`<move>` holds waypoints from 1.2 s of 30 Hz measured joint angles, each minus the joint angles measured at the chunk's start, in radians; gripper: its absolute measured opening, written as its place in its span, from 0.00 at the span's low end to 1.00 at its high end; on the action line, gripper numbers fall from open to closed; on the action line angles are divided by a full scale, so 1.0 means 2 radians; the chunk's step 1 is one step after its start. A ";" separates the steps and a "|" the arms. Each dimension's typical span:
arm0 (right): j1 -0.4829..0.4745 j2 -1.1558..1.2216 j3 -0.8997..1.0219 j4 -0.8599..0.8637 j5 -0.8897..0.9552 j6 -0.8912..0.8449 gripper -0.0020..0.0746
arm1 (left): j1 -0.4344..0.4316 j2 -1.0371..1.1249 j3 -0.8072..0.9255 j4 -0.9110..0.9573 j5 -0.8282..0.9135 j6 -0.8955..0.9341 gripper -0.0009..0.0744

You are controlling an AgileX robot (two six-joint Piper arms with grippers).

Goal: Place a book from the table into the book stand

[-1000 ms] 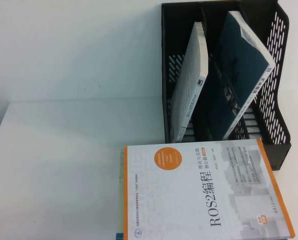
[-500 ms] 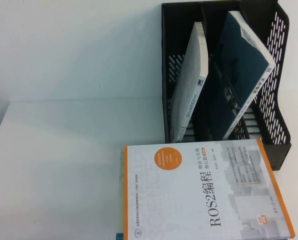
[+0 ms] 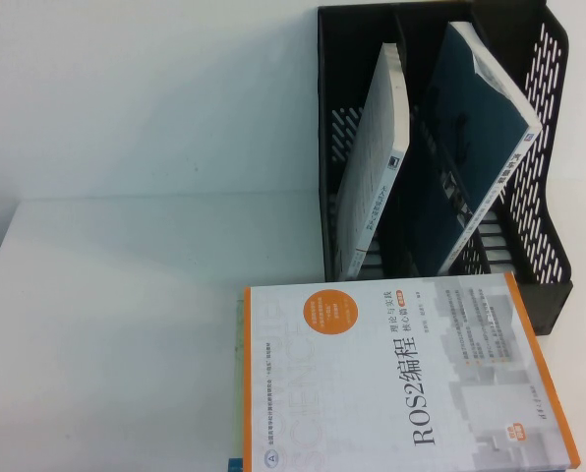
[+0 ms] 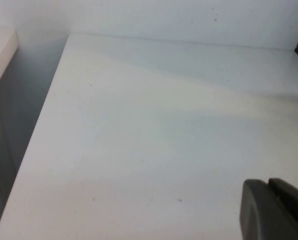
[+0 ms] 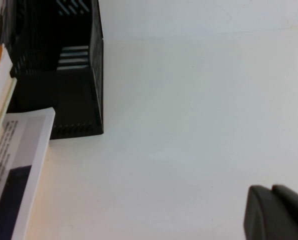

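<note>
A white and orange book titled "ROS2" (image 3: 411,383) lies flat on the white table, in front of the black book stand (image 3: 551,265). The stand holds a white book (image 3: 377,167) leaning in its left slot and a dark teal book (image 3: 470,147) leaning in the middle. Neither gripper shows in the high view. My left gripper (image 4: 266,184) is shut and empty above bare table. My right gripper (image 5: 270,190) is shut and empty above bare table, to the right of the stand (image 5: 64,100) and the book's corner (image 5: 14,170).
The edge of another book (image 3: 238,393) shows under the ROS2 book on its left side. The table's left edge (image 4: 34,145) drops off beside the left gripper. A white wall stands behind the table.
</note>
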 joint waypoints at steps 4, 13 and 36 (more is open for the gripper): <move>0.000 0.000 0.000 0.000 0.000 0.000 0.04 | 0.000 0.000 0.000 0.000 0.000 0.001 0.01; 0.000 0.000 0.000 0.001 0.000 0.000 0.04 | 0.000 0.000 0.000 0.000 0.000 0.002 0.01; 0.000 0.000 0.000 0.001 0.000 0.000 0.04 | 0.000 0.000 0.000 0.022 0.000 0.027 0.01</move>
